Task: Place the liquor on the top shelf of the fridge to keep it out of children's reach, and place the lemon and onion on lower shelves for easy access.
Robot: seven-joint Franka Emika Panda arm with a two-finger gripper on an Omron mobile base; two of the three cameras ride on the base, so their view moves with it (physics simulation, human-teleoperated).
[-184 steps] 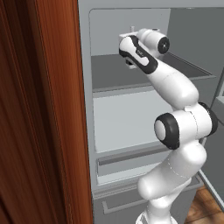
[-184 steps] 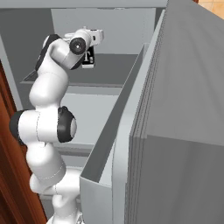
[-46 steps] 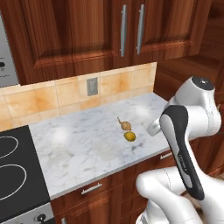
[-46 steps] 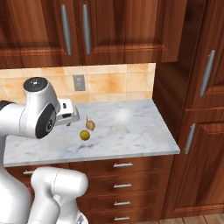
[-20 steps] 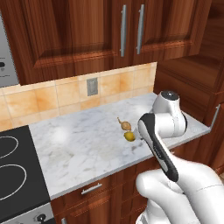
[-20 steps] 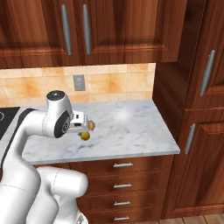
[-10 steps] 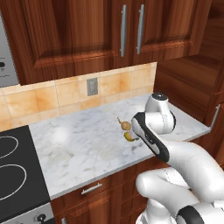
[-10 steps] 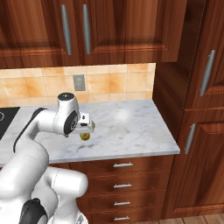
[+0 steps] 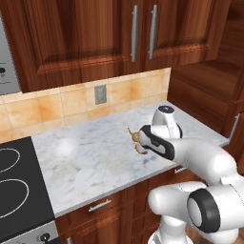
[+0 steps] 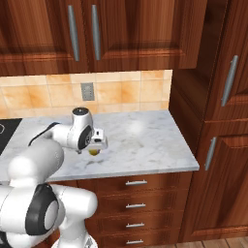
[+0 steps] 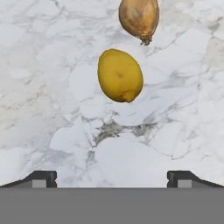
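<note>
Claw (image 11: pixel 112 177) wide above lemon (image 11: pixel 120 75), onion (image 11: pixel 139 17) just beyond.

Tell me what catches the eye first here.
The white arm bends low over the marble counter, its open hand just above a yellow lemon. A tan onion lies right beside the lemon, and dark wood cabinets hang above.

The lemon (image 11: pixel 120 75) lies on the counter (image 11: pixel 52 87), with the onion (image 11: pixel 139 17) just beyond it in the hand view, close but apart. The gripper (image 11: pixel 112 177) hangs above the counter on the lemon's near side. In the left base view the stovetop (image 9: pixel 16 190) sits at the counter's left end, wall cabinets (image 9: pixel 95 33) above.
</note>
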